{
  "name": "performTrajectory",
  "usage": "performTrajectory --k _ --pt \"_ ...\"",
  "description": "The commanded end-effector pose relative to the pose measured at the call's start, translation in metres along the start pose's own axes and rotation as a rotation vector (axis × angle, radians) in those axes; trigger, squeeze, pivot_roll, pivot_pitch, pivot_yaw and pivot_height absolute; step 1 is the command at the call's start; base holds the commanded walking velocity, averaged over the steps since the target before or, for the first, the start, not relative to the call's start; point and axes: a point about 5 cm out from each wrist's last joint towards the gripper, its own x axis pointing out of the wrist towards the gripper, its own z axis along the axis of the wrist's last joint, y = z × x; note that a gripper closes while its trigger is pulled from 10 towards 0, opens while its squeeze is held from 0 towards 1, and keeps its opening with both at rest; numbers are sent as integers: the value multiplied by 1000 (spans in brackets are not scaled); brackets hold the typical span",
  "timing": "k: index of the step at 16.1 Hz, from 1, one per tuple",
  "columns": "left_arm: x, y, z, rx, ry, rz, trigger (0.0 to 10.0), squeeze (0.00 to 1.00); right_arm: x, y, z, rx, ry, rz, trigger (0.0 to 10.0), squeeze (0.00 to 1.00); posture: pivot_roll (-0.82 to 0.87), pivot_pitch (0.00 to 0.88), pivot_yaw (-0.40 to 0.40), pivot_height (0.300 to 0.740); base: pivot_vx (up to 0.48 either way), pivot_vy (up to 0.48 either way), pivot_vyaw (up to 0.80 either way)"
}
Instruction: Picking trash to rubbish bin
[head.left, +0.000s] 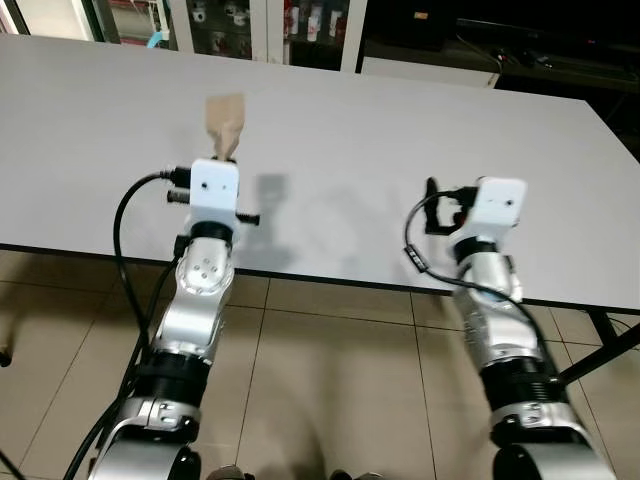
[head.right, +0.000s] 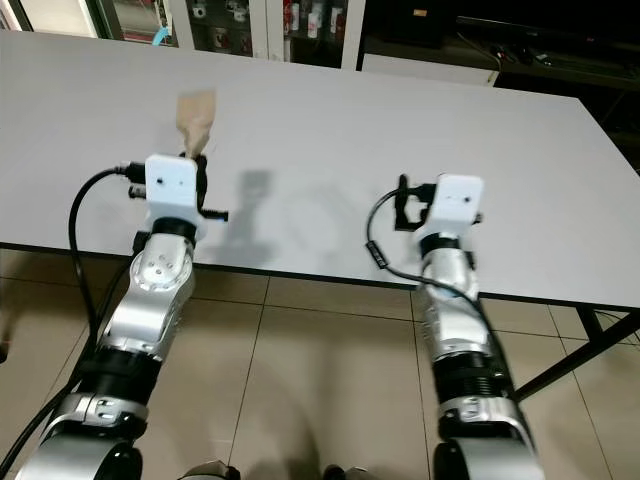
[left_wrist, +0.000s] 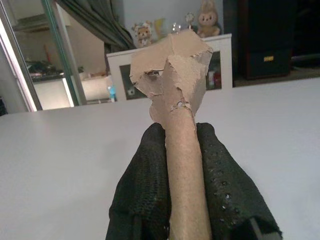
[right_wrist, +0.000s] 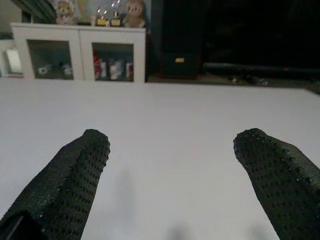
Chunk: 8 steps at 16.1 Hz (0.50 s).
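A brown cardboard tube (head.left: 225, 123) with a torn, flared end sticks up from my left gripper (head.left: 226, 158), held above the near part of the white table (head.left: 350, 130). In the left wrist view the tube (left_wrist: 179, 130) runs between the two black fingers (left_wrist: 145, 175), which are shut on it. My right gripper (right_wrist: 172, 165) hovers over the table's near edge to the right, open, with nothing between its fingers (right_wrist: 75, 172). Its wrist housing (head.left: 498, 202) partly hides the fingers in the head views.
White cabinets with glass doors (head.left: 230, 25) stand behind the table's far edge, dark furniture (head.left: 520, 30) to their right. Tiled floor (head.left: 330, 380) lies below the near table edge. A black table leg (head.left: 605, 350) slants at the lower right.
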Motion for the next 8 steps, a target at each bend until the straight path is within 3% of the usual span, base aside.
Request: performTrajectory --k 1,8 --pt "1 -6 2 -11 4 -8 10000 0 1 -2 0 6 -5 -6 10000 0 13 27 -82 740 -247 0 0" --pt "-1 -4 -2 -9 15 -9 10000 0 0 -6 -2 24 0 -23 10000 0 9 17 -80 740 -307 0 0"
